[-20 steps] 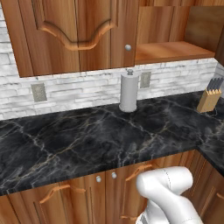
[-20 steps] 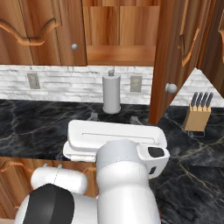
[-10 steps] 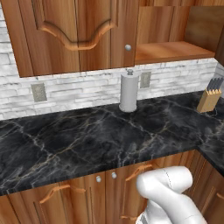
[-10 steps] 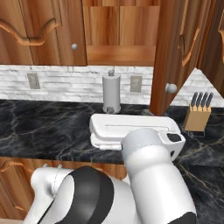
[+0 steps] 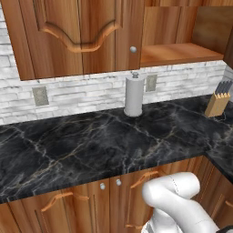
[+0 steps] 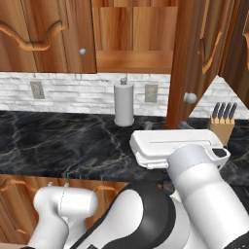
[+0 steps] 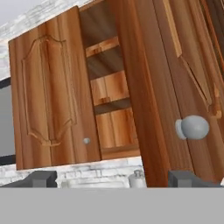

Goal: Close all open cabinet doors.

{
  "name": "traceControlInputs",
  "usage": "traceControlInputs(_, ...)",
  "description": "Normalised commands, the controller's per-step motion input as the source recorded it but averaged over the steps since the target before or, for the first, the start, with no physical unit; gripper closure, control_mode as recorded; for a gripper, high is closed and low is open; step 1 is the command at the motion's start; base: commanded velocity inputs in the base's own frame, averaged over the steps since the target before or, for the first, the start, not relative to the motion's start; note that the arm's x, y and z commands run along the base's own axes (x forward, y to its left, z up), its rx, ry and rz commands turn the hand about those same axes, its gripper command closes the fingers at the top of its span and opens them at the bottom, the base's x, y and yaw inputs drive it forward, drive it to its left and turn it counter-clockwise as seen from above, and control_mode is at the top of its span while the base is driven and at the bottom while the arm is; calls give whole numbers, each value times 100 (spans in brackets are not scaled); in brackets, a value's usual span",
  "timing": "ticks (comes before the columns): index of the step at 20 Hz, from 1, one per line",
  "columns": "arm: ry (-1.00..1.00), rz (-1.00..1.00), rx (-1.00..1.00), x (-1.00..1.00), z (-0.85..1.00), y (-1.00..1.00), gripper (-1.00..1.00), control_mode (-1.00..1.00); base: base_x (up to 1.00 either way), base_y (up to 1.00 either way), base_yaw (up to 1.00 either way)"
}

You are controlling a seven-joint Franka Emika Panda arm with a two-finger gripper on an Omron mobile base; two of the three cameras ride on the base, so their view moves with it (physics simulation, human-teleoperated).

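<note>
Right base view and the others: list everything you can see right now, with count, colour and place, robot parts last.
open cabinet door: one, reddish-brown, swung out edge-on at the right of the upper cabinet, round silver knob toward the arm
closed cabinet door: one, reddish-brown, left of the open shelf bay
cabinet shelf: brown wood, exposed in the open bay
paper towel holder: one, white roll, on the counter against the wall
knife block: one, tan with dark handles, far right of the counter
wall outlets: two, grey, on the white brick backsplash
counter: black marble
lower cabinet fronts: brown, silver knobs
pincer: open, dark fingertips, pointed at the open door
</note>
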Motion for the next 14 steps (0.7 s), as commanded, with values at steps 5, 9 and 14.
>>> traceControlInputs(5, -7, -19, 0, 10, -18, 2, -100, -100, 0, 0, 0)
traceControlInputs(9, 0, 0, 0, 9, 0, 0, -100, -100, 0, 0, 0)
traceControlInputs(14, 0, 0, 0, 22, 0, -17, -100, -100, 0, 0, 0)
